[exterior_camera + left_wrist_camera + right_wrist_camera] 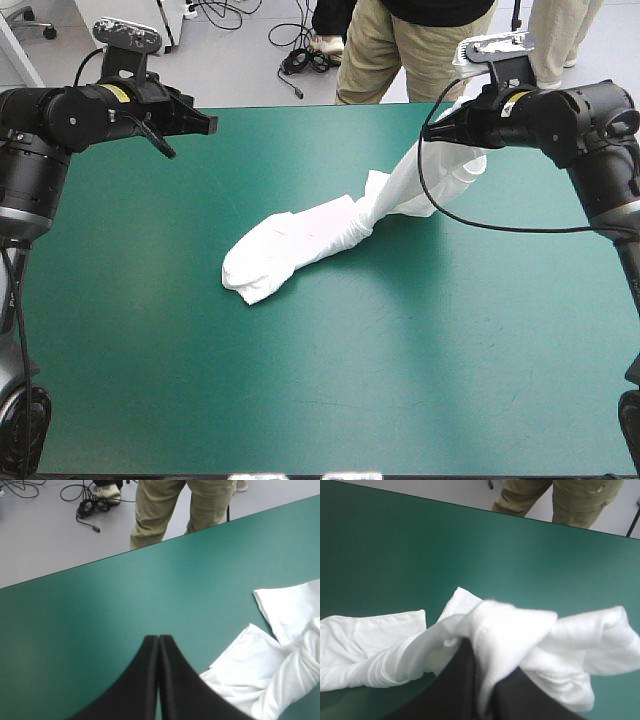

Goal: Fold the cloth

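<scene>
The white T-shirt (320,232) is twisted into a long rope running from the table's middle up to the far right. Its low end lies bunched on the teal-green cover (300,380). My right gripper (447,130) is shut on the T-shirt's raised end, holding it above the table. In the right wrist view the T-shirt (515,635) drapes over the fingertips of my right gripper (482,652). My left gripper (208,124) hovers at the far left, shut and holding nothing. In the left wrist view my left gripper (158,639) forms one pointed arch, with the T-shirt (270,665) lying off to one side.
The table's far edge (320,106) runs just beyond both grippers. A person's legs stand past that edge, off the table. Bare cover stretches across the near half and the left side.
</scene>
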You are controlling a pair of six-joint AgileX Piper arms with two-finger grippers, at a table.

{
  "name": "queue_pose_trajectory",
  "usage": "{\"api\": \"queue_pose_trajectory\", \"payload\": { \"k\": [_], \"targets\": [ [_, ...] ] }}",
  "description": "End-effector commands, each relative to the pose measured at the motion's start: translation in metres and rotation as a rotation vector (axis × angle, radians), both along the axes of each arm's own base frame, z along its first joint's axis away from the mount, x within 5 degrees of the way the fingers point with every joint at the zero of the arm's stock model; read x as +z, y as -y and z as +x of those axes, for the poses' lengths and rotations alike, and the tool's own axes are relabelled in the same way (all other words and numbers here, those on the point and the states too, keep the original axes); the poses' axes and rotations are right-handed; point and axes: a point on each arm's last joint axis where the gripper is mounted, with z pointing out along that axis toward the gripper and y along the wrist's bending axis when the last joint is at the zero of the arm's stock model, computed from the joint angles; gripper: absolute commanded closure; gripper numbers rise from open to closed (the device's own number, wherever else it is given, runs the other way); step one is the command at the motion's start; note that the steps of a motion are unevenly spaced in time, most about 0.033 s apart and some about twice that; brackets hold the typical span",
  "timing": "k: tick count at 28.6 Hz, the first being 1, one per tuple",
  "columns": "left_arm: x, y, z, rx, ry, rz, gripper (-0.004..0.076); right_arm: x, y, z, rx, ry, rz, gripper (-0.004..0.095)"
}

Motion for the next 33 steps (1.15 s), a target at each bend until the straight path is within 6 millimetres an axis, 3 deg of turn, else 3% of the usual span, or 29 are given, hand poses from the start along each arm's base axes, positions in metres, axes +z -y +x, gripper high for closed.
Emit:
{"api": "queue_pose_trajectory", "payload": {
  "k": [1, 19, 30, 33],
  "targets": [
    [0.029, -0.001, -0.016, 0.003, 0.128, -0.056, 0.0733, 0.031, 0.006, -0.013, -0.009, 0.155, 0.037, 0.0925],
    [0.026, -0.003, -0.020, 0.007, 0.081, -0.039, 0.0733, 0.031, 0.006, -0.013, -0.009, 0.155, 0.037, 0.0925],
    [0.038, -0.011, -0.053, 0.019, 0.043, -0.006, 0.0733, 0.031, 0.006, -0.013, -0.004, 0.158, 0.026, 0.0925],
    [0.032, -0.012, -0.060, 0.029, 0.017, -0.017, 0.0733, 0.031, 0.006, -0.013, 0.000, 0.160, 0.020, 0.0925]
  ]
}}
